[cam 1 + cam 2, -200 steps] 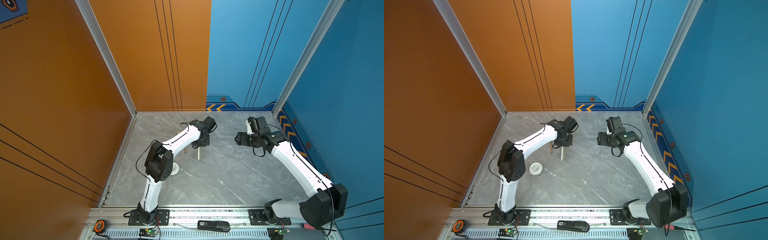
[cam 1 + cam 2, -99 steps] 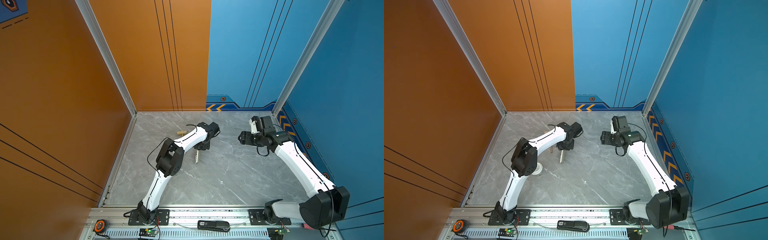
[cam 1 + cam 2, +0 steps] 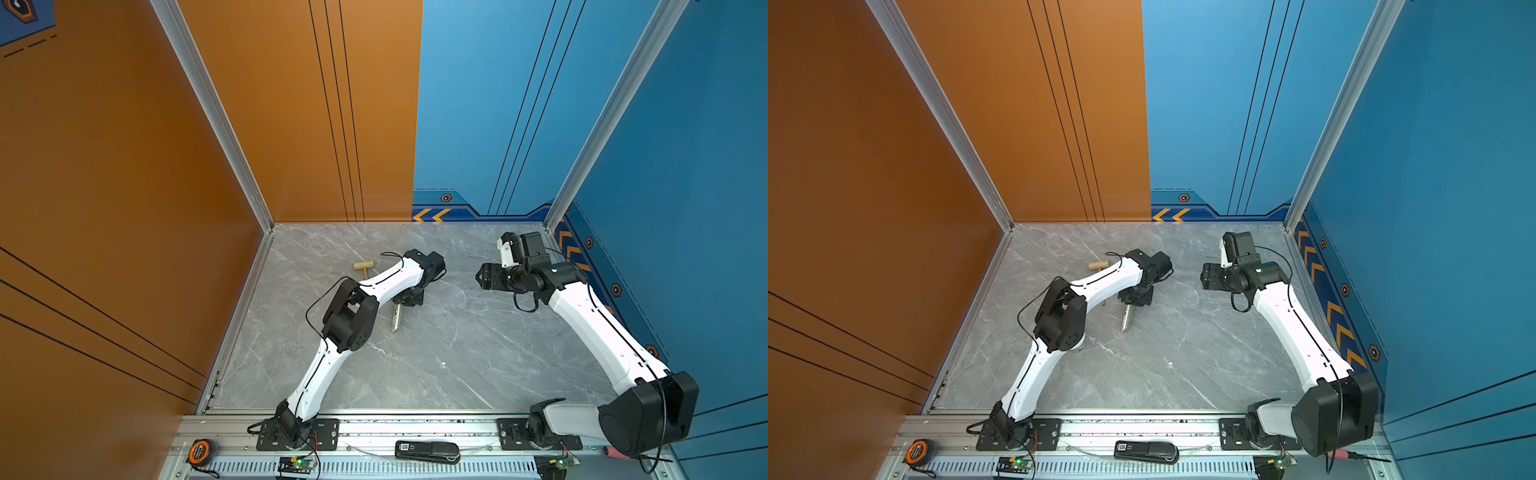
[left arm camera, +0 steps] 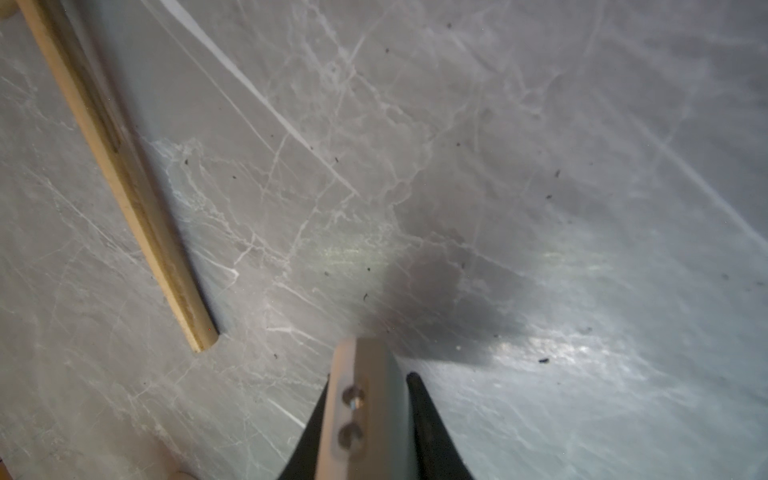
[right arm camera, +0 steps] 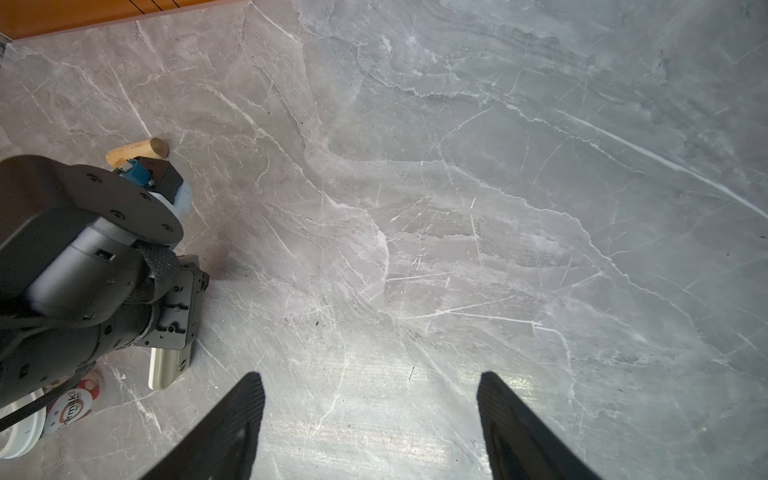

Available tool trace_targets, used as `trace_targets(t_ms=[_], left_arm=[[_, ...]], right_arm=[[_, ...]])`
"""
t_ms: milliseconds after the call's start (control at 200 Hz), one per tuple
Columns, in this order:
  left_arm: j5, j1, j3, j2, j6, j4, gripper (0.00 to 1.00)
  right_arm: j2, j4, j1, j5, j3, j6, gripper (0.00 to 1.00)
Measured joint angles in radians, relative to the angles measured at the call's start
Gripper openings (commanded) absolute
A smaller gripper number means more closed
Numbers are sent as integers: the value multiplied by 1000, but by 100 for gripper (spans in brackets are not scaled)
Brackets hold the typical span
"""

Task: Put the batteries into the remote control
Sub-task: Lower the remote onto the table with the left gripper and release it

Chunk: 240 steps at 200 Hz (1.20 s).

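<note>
- Our left gripper (image 4: 370, 376) clamps tight on the slim beige-grey rectangular remote control (image 3: 397, 319)
- Our right gripper (image 5: 370, 374) gapes wide, empty, above the veined grey marble tabletop (image 5: 457, 208)

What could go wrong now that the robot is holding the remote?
The left gripper pinches the remote control only at one end, so it might slip or twist. The wooden mallet lies close by and could get bumped. No batteries show in any view, so the open right gripper may have to hunt.
</note>
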Motion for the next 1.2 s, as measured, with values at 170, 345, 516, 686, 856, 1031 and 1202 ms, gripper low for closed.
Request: trace_targets(t_ms=[170,345,516,686,856,1031,1202], left_arm=[[1,-2,2,9,-4,-12,20],[2,-2,6,18,-4,-20,22],[3,-3,7,20,-5,-21,25],[7,-5,15,34,-7,-23,30],[10,-11,20,35,-8,-20,30],[12,-14,24,35,-8,-21,32],[26,-16,32,37,-7,-19,34]], right_arm=[[0,0,0,0,0,-4,79],[0,0,0,0,0,-8,79],[0,0,-1,1,-1,-8,79],[0,0,-11,3,-10,-8,79],[-1,0,-19,4,-13,-8,79],[-5,0,-26,4,-21,-8,79],[-6,0,-32,4,-24,-12,79]])
